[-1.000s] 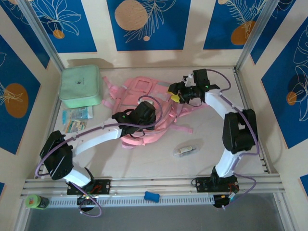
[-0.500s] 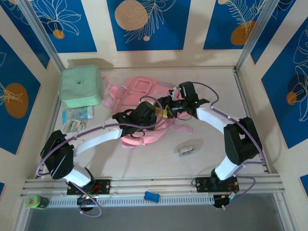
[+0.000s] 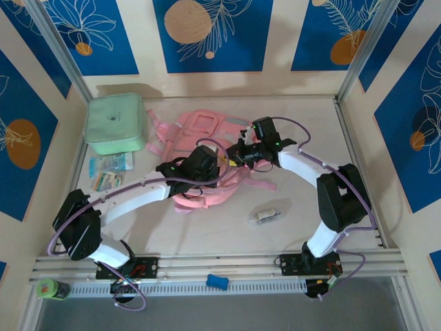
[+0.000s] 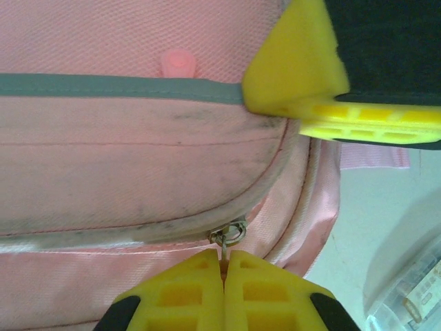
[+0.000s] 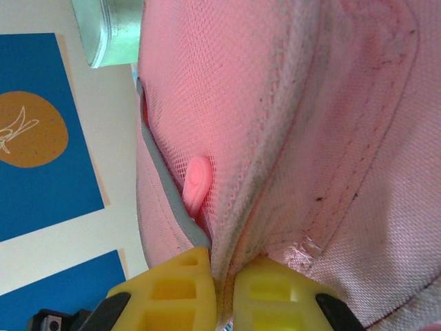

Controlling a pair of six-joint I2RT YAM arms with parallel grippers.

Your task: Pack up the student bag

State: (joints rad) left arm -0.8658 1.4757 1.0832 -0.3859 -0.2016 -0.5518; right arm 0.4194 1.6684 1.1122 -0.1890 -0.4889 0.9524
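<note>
Sketchy bit: left tool (image 4: 224, 265) is clamped on the tiny zip pull (image 4: 231, 234), while right tool (image 5: 222, 276) pinches a seam fold just across from it. An uneven tug and the pull slips or the zip jams. The student bag (image 3: 200, 127), pink with grubby grey seams, lies on the counter (image 3: 220, 234) under both tools.

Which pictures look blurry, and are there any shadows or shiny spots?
Left wrist view: the left claw at the bottom edge looks soft, the student bag fabric clearer. Right wrist view: the bag's weave is sharp, the right claw softer. Top external view: even light, a faint shadow under the left arm, no glare.
</note>
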